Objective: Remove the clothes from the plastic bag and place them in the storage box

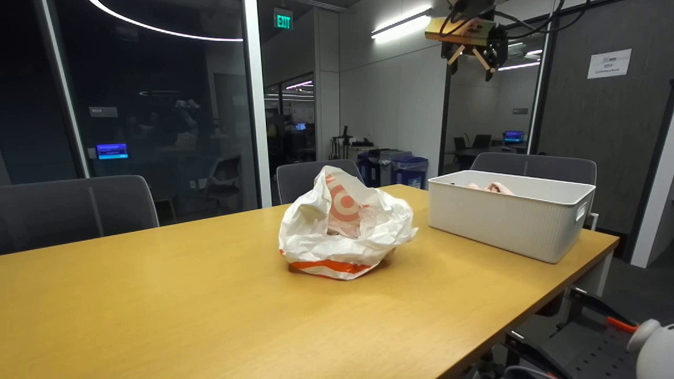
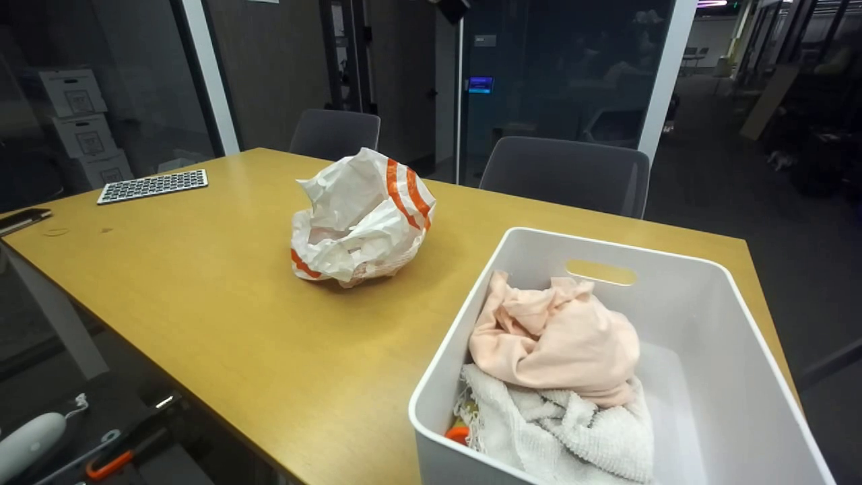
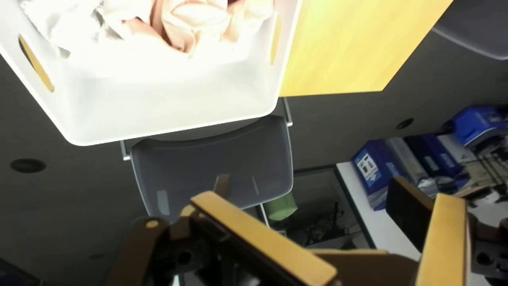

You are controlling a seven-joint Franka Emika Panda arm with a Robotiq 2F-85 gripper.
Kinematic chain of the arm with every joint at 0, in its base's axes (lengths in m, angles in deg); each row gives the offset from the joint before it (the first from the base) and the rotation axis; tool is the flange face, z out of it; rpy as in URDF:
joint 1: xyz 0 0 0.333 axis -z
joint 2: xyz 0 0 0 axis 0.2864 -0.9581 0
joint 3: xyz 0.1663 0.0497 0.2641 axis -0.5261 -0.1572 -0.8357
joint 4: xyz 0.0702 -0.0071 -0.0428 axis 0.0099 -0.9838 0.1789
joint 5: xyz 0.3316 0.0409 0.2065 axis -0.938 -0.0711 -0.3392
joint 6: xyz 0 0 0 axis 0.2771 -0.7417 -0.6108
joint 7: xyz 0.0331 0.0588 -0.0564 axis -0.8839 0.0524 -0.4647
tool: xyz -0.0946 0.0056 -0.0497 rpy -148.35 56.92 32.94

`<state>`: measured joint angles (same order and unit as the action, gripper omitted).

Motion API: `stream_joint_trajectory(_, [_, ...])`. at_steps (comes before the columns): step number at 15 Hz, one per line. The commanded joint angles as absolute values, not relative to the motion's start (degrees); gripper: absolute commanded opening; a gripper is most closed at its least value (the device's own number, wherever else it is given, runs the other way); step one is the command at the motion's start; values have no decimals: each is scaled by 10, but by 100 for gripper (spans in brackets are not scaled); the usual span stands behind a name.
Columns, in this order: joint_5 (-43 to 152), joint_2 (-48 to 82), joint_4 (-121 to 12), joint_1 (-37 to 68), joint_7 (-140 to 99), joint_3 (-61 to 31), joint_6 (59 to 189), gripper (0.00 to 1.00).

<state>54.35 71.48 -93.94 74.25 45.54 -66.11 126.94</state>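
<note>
A crumpled white plastic bag (image 1: pixel 387 213) with red markings stands on the table; it also shows in an exterior view (image 2: pixel 397 222). Its mouth gapes; what lies inside is mostly hidden. The white storage box (image 1: pixel 500 221) stands near the table's end and also shows in the wrist view (image 3: pixel 178 109). In it lie a pale pink cloth (image 2: pixel 566 340) and a whitish knit cloth (image 2: pixel 572 431), bunched against one side. My gripper (image 1: pixel 470 72) is high above the table, over the box's end. Its fingers are apart with nothing between them, also in the wrist view (image 3: pixel 313 198).
The wooden table (image 1: pixel 184 295) carries the bag and box. A keyboard (image 2: pixel 155 186) and a dark flat object (image 2: pixel 25 219) lie at its far end. Chairs (image 1: pixel 534 166) stand along the edge. A small orange item (image 2: pixel 458 432) is in the box's corner.
</note>
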Motion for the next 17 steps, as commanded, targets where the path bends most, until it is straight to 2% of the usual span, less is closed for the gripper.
stream_joint_trajectory(1, [525,685,-942,587,403,-549,1247,100])
stream_joint_trajectory(7, [509,663,-977,324,380,-405,1222,100])
stream_joint_trajectory(11, [463,651,-1005,197,340,-349,1200,100])
stream_joint_trajectory(13, [442,642,-1012,157,312,-335,1168,100])
stream_joint_trajectory(17, [472,644,-1016,172,353,-346,1184,100])
